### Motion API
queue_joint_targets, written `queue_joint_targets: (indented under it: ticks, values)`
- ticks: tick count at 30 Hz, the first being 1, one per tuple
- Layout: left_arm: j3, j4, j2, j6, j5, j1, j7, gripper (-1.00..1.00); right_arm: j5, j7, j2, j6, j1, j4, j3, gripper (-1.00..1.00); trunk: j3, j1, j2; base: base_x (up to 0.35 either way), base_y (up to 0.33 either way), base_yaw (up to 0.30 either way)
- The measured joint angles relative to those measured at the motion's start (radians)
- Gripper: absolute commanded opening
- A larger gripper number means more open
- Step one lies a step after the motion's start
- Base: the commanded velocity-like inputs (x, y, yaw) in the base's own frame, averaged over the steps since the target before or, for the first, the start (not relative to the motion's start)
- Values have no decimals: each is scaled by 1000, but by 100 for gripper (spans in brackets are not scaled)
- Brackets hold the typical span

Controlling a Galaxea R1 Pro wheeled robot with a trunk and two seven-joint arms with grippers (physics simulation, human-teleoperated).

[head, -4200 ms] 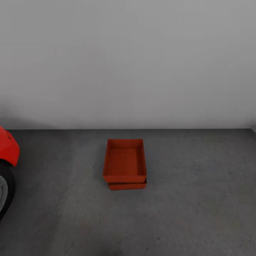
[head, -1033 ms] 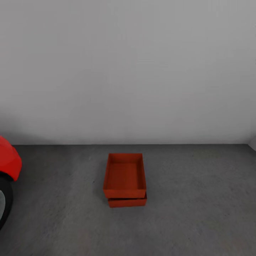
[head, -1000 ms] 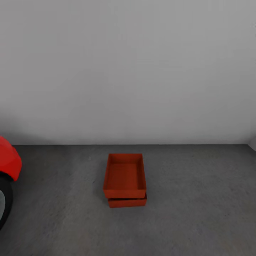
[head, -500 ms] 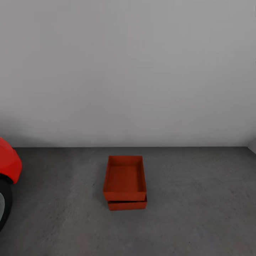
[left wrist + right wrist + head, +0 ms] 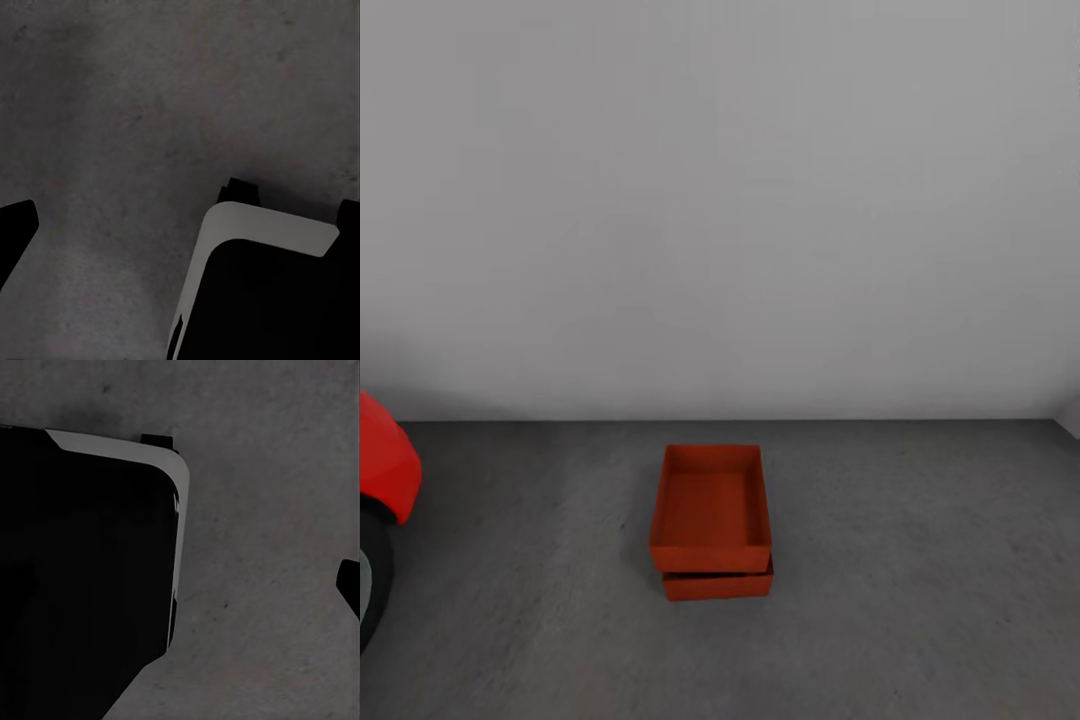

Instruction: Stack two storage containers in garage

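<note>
Concrete floor [image 5: 920,600] of the garage spreads dark grey and rough under my head view, meeting a plain white-grey wall [image 5: 720,200] on the far side. At the left edge I see part of the red car [image 5: 385,470], its fender above a dark tyre. Near the middle of the floor, well apart from the car, the two storage containers are stacked: the upper container [image 5: 710,508] sits open-topped on the lower container [image 5: 718,585], whose near wall peeks out beneath it, shifted slightly right.

My wrist views add what the head view lacks: bare floor close up and dark, white-edged parts of my own body. In the left wrist view a black tip of my left end effector [image 5: 15,232] enters at one edge; in the right wrist view a black tip of my right end effector [image 5: 351,585] does likewise. I cannot tell whether either is open or closed.
</note>
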Motion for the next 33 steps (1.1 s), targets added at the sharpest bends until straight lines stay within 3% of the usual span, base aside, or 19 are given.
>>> queue_joint_targets:
  ticks: [33]
  values:
    - [0, 0, 0, 0, 0, 0, 0, 100, -1, 0, 0, 0, 0, 0, 0, 100, 53, 0, 0, 0, 0, 0]
